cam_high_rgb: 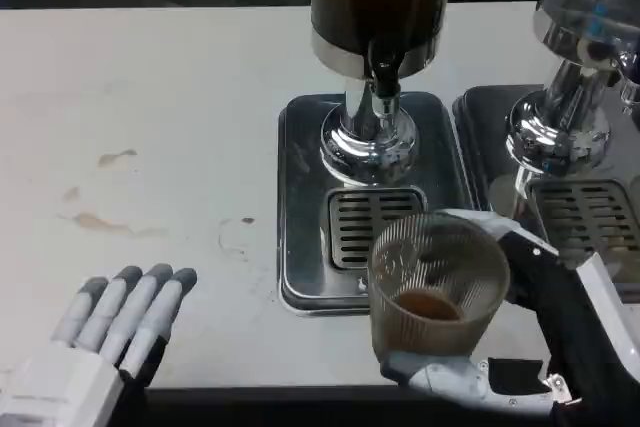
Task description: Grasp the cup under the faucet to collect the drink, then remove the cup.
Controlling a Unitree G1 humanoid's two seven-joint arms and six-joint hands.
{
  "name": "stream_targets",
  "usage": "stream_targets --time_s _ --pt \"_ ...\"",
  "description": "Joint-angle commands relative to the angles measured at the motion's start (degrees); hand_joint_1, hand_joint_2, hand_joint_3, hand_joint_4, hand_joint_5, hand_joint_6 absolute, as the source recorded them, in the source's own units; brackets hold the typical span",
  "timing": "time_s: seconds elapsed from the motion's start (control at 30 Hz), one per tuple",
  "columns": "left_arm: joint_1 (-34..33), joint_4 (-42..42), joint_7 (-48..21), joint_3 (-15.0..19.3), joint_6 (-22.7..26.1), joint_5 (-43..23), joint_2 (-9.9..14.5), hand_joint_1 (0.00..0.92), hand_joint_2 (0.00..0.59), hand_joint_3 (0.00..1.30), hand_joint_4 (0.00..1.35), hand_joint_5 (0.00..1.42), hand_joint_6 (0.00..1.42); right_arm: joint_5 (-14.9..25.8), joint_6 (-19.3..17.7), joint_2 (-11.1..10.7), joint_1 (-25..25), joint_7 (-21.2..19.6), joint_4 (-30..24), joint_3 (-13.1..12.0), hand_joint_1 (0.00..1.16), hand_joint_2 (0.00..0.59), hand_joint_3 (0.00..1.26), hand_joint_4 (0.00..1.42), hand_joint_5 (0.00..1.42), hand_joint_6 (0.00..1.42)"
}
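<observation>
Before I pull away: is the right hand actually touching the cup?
Touching. The head view shows the right hand with its fingers wrapped around the ribbed cup.

Ribbed translucent plastic cup (437, 292), glossy chrome dispenser base (369, 142), brushed metal drip tray (300, 207) with slotted grille, matt white stained table (140, 127)

Bright even overhead light, glare on chrome dispenser base (368, 142), slightly soft focus

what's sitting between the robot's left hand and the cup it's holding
In the head view, only bare white table and the drip tray's front corner lie between the left hand and the cup.
</observation>
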Motion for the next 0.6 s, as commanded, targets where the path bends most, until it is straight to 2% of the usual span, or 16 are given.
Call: stream_targets --time_s 0.03,0.6 --pt "0.16 -0.6 0.3 -0.43 0.72 0.58 -0.03 0.0 0.121 0.0 0.0 0.0 0.0 1.79 0.05 0.69 -0.74 -0.16 -2.07 -0.01 1.01 0.159 0.74 0.78 0.93 1.27" --pt "-0.38 0.1 0.42 -0.08 0.56 -0.45 0.13 0.0 0.121 0.0 0.0 0.0 0.0 2.84 0.65 0.31 -1.26 0.6 -1.59 -0.15 1.01 0.156 0.74 0.8 0.93 1.27"
